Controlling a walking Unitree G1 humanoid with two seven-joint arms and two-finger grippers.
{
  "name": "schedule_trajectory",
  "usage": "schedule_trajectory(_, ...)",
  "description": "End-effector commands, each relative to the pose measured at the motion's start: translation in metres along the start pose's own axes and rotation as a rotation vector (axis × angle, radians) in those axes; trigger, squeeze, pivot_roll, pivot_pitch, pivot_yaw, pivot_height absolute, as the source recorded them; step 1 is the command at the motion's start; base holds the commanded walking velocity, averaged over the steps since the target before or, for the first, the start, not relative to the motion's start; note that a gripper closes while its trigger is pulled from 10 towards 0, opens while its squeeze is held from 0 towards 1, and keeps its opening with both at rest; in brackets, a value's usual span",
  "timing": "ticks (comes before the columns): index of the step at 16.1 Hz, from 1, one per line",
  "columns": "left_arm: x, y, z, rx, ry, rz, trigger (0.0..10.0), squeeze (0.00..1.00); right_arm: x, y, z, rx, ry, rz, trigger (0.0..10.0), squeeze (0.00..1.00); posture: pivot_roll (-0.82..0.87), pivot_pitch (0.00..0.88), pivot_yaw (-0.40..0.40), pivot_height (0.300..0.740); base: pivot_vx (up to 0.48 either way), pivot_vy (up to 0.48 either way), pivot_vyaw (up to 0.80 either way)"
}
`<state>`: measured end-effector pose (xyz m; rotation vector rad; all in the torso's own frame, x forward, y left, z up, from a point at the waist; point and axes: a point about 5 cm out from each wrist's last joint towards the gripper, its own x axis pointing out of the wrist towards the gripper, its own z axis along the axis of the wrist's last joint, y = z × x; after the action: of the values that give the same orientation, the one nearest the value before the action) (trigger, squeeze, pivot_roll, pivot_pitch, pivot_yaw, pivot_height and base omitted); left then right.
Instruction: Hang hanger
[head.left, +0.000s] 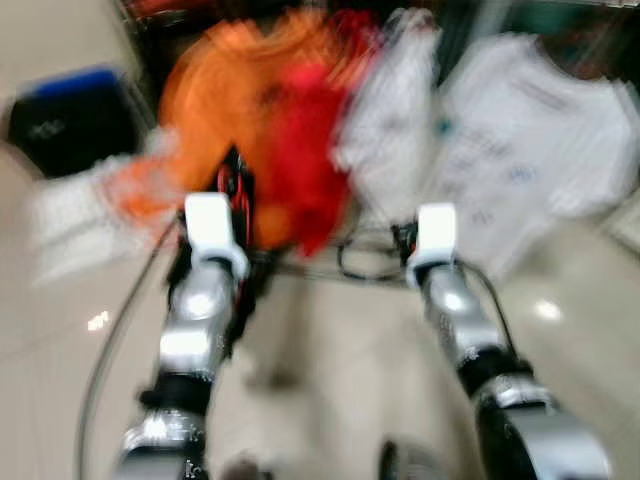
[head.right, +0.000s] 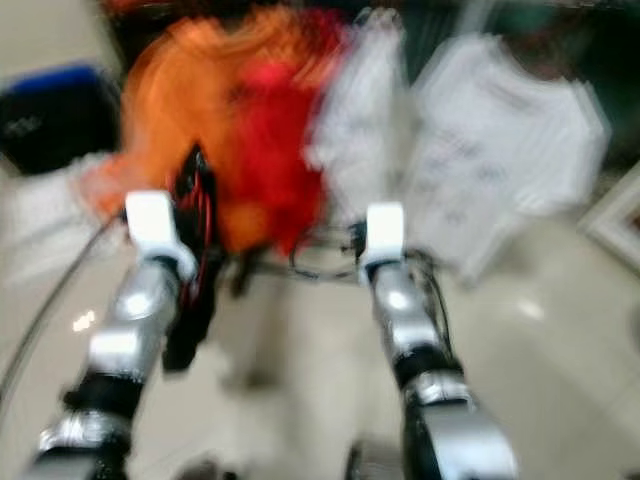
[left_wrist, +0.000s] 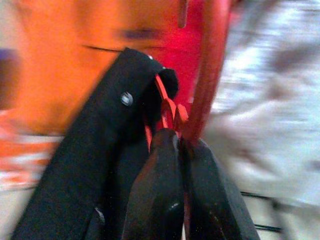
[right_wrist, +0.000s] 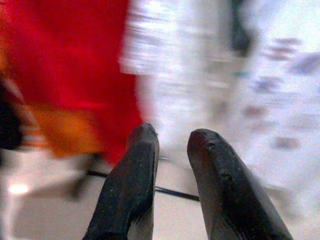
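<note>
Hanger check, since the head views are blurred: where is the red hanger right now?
The red hanger is pinched in the left gripper, on the robot's left, just before the orange and red garments.

Red hanger (left_wrist: 207, 75) upright, carrying a dark garment (left_wrist: 95, 165)

Orange garments (head.left: 215, 95): one is hanging;
Red garments (head.left: 310, 150): one is hanging;
White garments (head.left: 530, 130): two are hanging, blurred;
Red hangers (left_wrist: 207, 75): one is showing;
Blue-topped bins (head.left: 70, 115): one is standing
</note>
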<state>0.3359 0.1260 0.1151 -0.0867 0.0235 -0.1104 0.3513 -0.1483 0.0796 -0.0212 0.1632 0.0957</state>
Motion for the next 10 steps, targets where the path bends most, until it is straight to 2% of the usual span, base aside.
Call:
schedule_trajectory(1, 0.000, -0.008, 0.010, 0.039, -0.044, -0.040, 10.0, 0.00, 0.000, 0.002, 0.000, 0.004, -0.009, 0.013, 10.0, 0.00, 0.02, 0.079, 0.031, 0.740, 0.000, 0.000, 0.00)
schedule_trajectory(3, -0.006, -0.013, 0.012, 0.047, -0.061, -0.048, 10.0, 0.00, -0.001, 0.001, -0.002, 0.007, -0.002, 0.008, 10.0, 0.00, 0.02, 0.079, 0.027, 0.740, 0.000, 0.000, 0.00)
schedule_trajectory(4, -0.008, -0.013, 0.013, 0.079, -0.075, -0.048, 10.0, 0.00, -0.002, 0.002, -0.004, 0.008, 0.002, 0.017, 10.0, 0.00, 0.02, 0.080, 0.027, 0.740, 0.000, 0.000, 0.00)
schedule_trajectory(9, -0.011, -0.018, 0.013, 0.028, -0.062, -0.019, 10.0, 0.00, -0.004, 0.010, -0.011, 0.004, 0.030, 0.089, 10.0, 0.00, 0.02, 0.077, 0.020, 0.740, 0.000, 0.000, 0.00)
schedule_trajectory(10, -0.011, -0.017, 0.014, 0.004, -0.067, 0.001, 10.0, 0.00, -0.004, 0.013, -0.012, 0.006, 0.039, 0.107, 10.0, 0.00, 0.03, 0.078, 0.016, 0.740, 0.000, -0.480, 0.00)
